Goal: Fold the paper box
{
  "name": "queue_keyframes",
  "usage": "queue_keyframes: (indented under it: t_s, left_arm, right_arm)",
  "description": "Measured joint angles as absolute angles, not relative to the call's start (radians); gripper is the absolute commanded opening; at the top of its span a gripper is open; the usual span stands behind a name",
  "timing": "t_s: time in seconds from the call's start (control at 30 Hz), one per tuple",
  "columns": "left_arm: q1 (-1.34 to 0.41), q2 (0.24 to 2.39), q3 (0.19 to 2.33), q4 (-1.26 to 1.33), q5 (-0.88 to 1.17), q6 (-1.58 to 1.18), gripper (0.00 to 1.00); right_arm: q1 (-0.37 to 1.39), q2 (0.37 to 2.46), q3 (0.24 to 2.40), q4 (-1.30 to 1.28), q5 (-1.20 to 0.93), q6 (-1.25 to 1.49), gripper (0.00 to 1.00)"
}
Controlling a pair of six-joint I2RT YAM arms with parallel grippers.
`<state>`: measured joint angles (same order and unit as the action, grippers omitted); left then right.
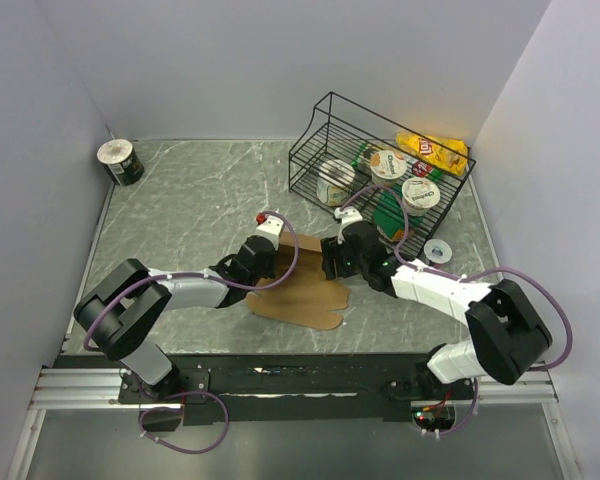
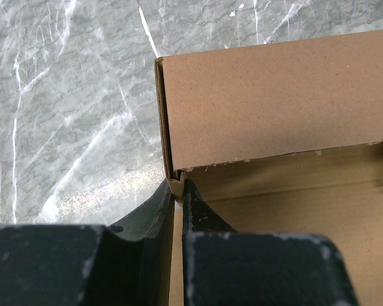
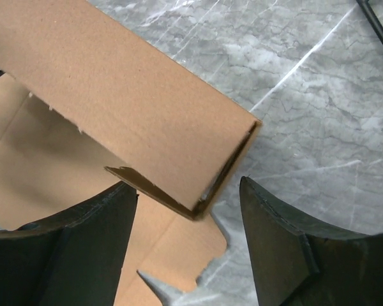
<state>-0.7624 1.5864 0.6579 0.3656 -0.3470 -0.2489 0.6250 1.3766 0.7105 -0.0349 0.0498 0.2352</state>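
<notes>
Worked on a grey marbled counter [image 1: 180, 210], with a wire basket [image 1: 310, 150] of cups and packets at the back, right of centre, close behind the job. Found the box [image 1: 300, 295] mid-counter, between the two arms and only half formed: one long wall [image 3: 127, 95] raised, a flap [image 1: 310, 310] lying flat toward the near edge. Saw the left end effector [image 2: 177, 191] closed on the wall's left corner, pinching the card from both sides. Saw the right end effector [image 3: 184, 185] open, jaws astride the wall's right corner, neither one clearly touching card.

Judged the step as standing and squaring that wall, with most of the folding not yet done. Called for a steady left pinch as the anchor, held low near the crease so the wall could not flop back. Needed the right jaws brought down evenly over the corner, then closed on both layers, since the wall looked doubled at that end. Needed pressure along the scored line, not across the panel, to avoid buckling the card. Risked sliding the sheet over the smooth counter if one end pulled alone; better done with both ends moved together. Could not tell whether any side tab sat inside the right corner.
</notes>
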Motion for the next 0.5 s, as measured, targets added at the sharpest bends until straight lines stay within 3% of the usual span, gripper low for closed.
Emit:
queue_keyframes:
  t_s: [0.3, 0.5]
  left_arm:
    - [-0.762, 1.586, 0.658, 0.366, -0.34, -0.249, 0.05]
    - [-0.762, 1.586, 0.658, 0.368, -0.334, -0.25, 0.05]
  right_arm:
    - [0.685, 1.399, 0.683, 0.035, 0.192, 0.25, 0.54]
    - [0.7, 1.414, 0.678, 0.057, 0.266, 0.285, 0.51]
